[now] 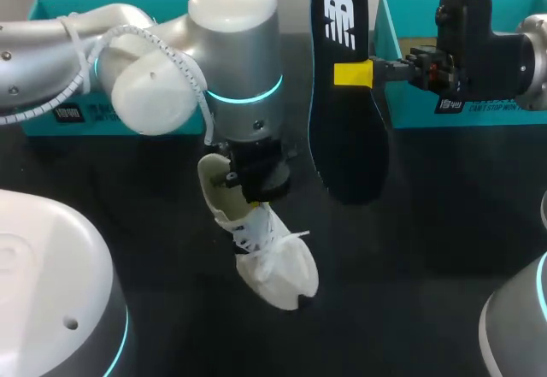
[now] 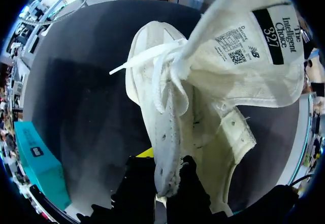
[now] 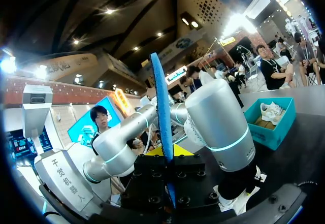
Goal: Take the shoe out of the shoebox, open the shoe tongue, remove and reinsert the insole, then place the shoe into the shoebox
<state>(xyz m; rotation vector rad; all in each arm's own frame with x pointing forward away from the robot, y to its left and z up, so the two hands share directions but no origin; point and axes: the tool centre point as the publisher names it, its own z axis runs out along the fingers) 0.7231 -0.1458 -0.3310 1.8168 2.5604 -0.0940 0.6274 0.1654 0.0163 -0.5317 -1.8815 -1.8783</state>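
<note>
The white shoe [image 1: 269,262] sits over the middle of the dark table [image 1: 427,249], toe toward the near edge. Its laces [image 2: 147,56] are loose and its tongue [image 2: 254,46] is folded wide open, label showing. The left gripper [image 2: 165,176] is closed on the shoe's lace-hole flap, one finger inside, one outside. The insole [image 1: 346,129] is out of the shoe, black on top and blue beneath. The right gripper [image 1: 355,75] pinches it at one edge, just beside the corner of the right teal box [image 1: 410,103]. A second teal box [image 1: 51,5] lies behind the left arm. Bare table spreads around the toe.
</note>
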